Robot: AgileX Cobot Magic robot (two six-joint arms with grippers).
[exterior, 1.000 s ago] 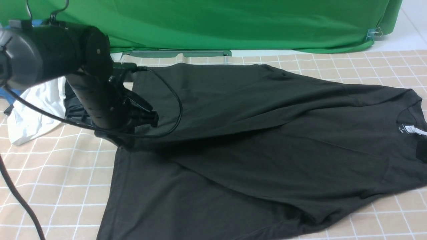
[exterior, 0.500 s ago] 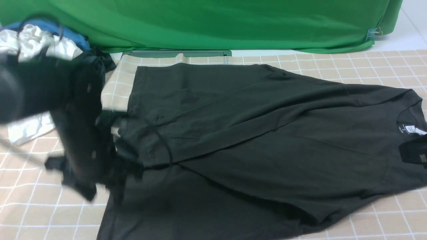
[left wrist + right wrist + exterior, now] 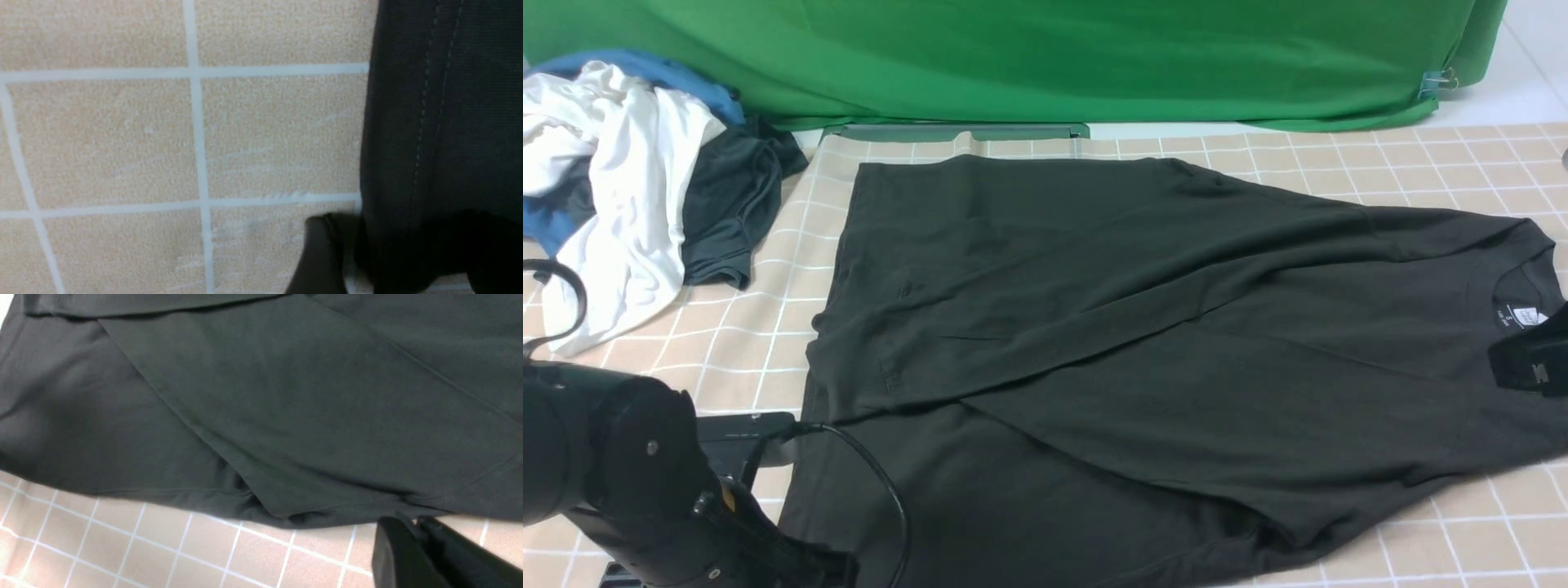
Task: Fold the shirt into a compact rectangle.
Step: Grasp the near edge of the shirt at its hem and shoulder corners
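Black T-shirt — one long side folded in, near side not yet.
Right gripper pinched closed, empty; left gripper at the hem — open.

Bench: covered by a beige cloth ruled with a white grid. Green backdrop: hangs along the far edge and drapes down to the bench surface. Binder clip: fixed at the backdrop's right edge. Grey-green bar: lies flat at the foot of the backdrop. Far left, a loose heap of clothing: white garment on top, blue garment behind it, dark grey garment on its right side, touching it.
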